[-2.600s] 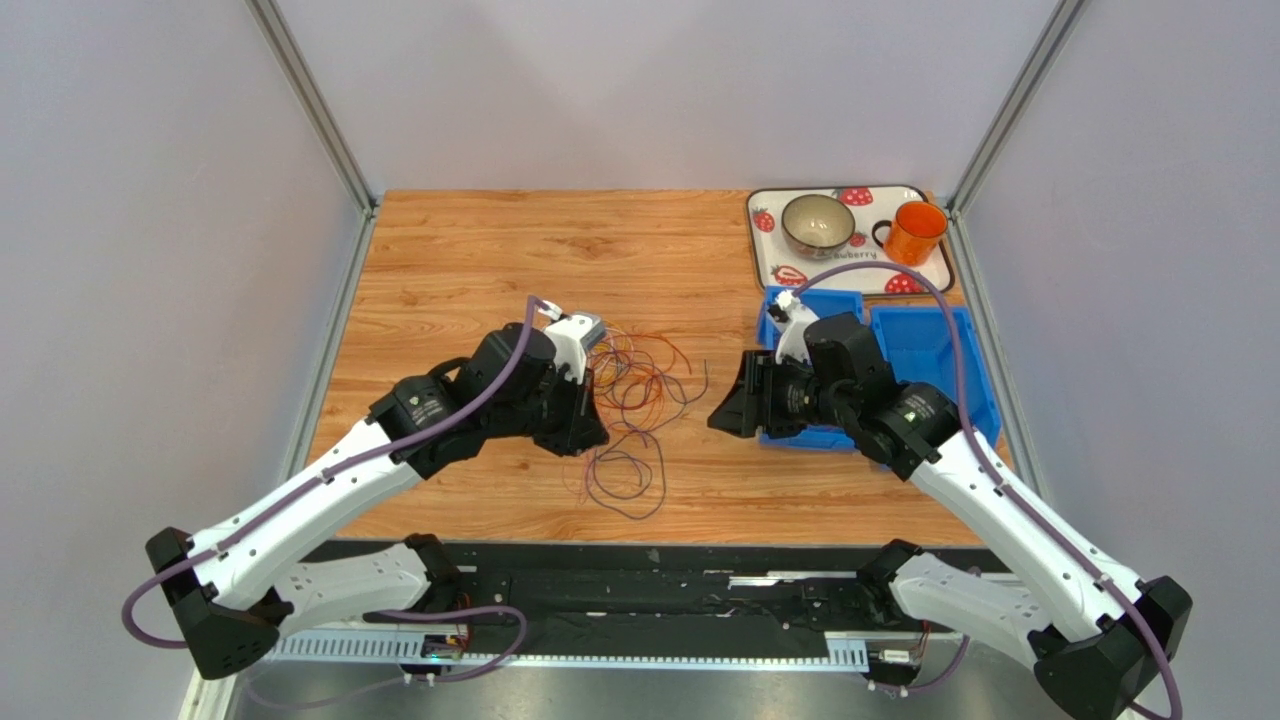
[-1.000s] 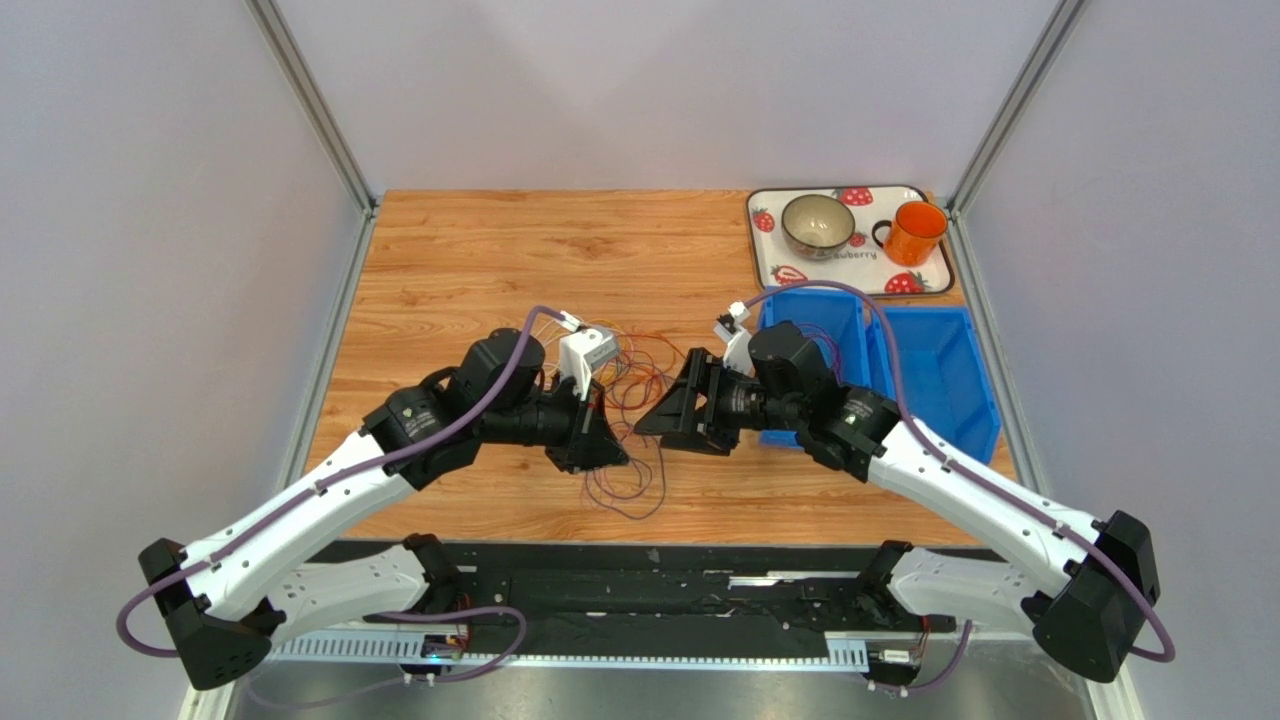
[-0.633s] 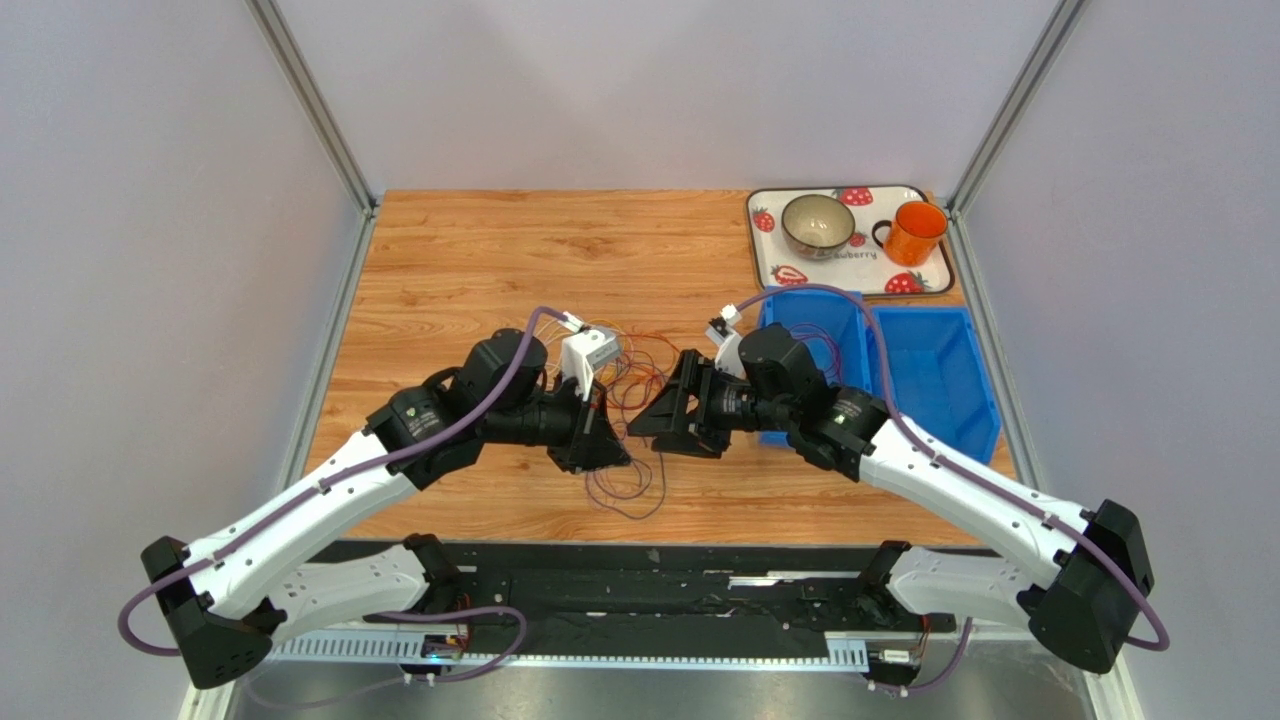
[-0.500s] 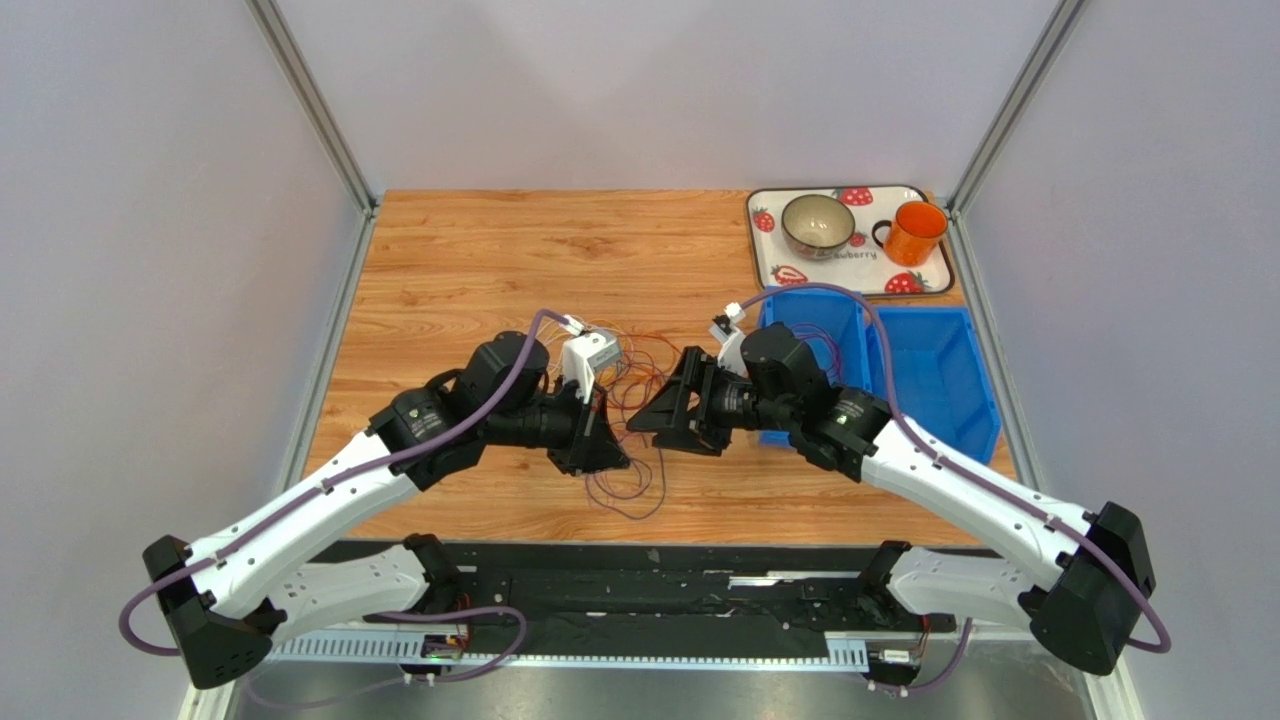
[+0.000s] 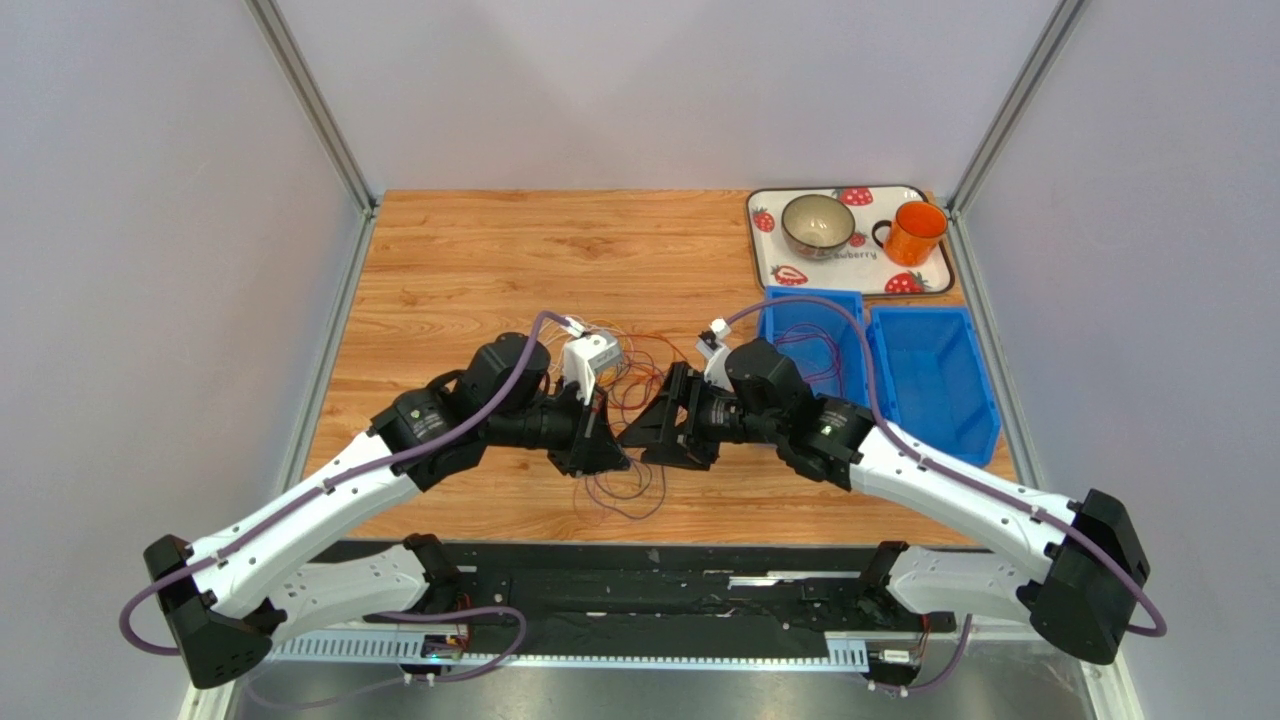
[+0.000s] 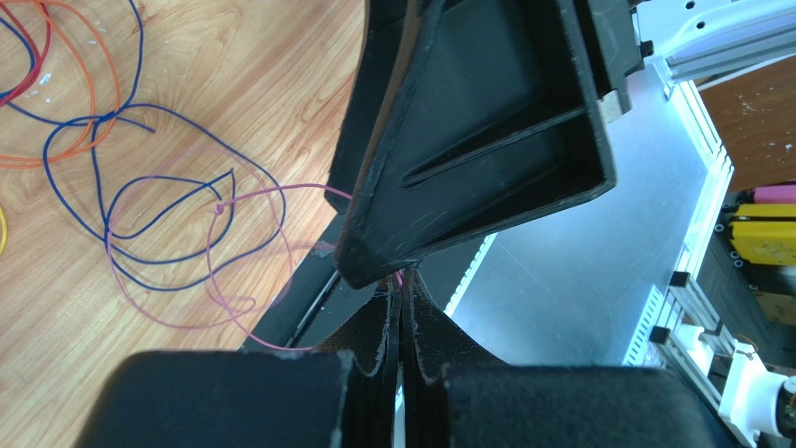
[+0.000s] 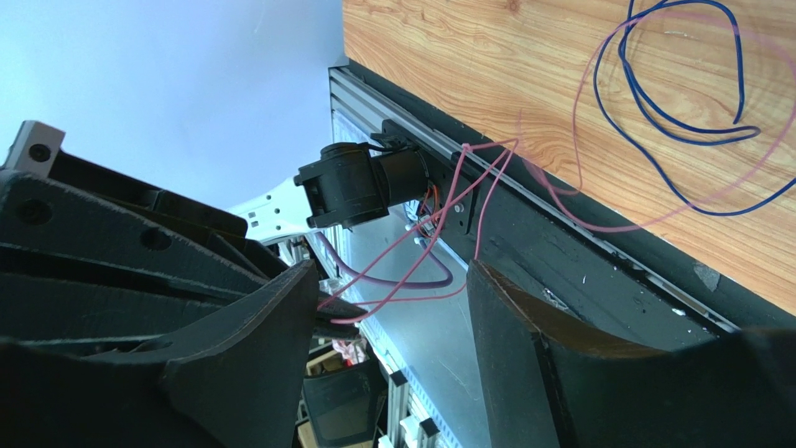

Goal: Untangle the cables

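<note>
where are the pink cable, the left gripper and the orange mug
pink cable (image 6: 290, 189), left wrist view, on its loop above the wood
left gripper (image 6: 403, 289), left wrist view, between its shut fingertips
orange mug (image 5: 915, 231), top external view, on its body

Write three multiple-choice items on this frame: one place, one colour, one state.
1. Where is the orange mug?
A) near left corner
B) on the strawberry tray, far right
C) dead centre

2. What colour is the cable running into the left hand?
A) pink
B) yellow
C) white

3. How does the right hand stand?
A) shut on a cable
B) shut on nothing
C) open

Answers:
1 B: the mug sits beside the bowl on the tray.
2 A: the left wrist view shows pink cable entering the shut fingers.
3 C: the right wrist view shows a wide gap between the fingers.
</note>
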Robot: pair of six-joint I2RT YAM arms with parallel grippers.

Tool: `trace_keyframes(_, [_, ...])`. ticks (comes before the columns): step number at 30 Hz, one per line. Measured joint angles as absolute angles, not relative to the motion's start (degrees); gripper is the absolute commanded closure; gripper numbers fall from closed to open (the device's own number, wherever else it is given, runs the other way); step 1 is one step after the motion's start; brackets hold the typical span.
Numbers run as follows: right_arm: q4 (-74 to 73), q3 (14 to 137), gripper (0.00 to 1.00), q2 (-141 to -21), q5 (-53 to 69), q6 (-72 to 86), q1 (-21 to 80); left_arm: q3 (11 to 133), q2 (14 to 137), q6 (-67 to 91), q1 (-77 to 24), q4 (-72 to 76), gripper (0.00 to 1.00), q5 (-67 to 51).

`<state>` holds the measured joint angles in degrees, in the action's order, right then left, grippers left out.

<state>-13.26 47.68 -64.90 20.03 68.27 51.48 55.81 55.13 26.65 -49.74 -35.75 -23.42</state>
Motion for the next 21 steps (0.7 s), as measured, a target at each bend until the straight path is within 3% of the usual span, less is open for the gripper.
trace_keyframes(3, [-12.9,47.7,0.53,-65.8,20.0,68.4,51.7,55.8,55.1,26.7,-49.7,-35.7,1.00,-23.5])
trace_keyframes(5, [-12.9,47.7,0.55,-66.2,19.9,68.6,51.7,55.7,55.1,26.7,-49.7,-35.7,1.00,-23.5])
trace_keyframes(8, [-13.0,47.7,0.53,-66.4,19.6,68.6,51.7,55.5,55.1,26.7,-49.7,-35.4,1.00,-23.5])
trace_keyframes(12, [-13.0,48.1,0.41,-66.9,19.6,68.6,51.7,55.3,55.1,26.7,-49.7,-35.3,1.00,-23.5])
trace_keyframes(21, [-13.6,51.5,0.38,-69.4,20.3,67.8,51.7,55.0,55.1,26.7,-49.9,-35.3,1.00,-23.2])
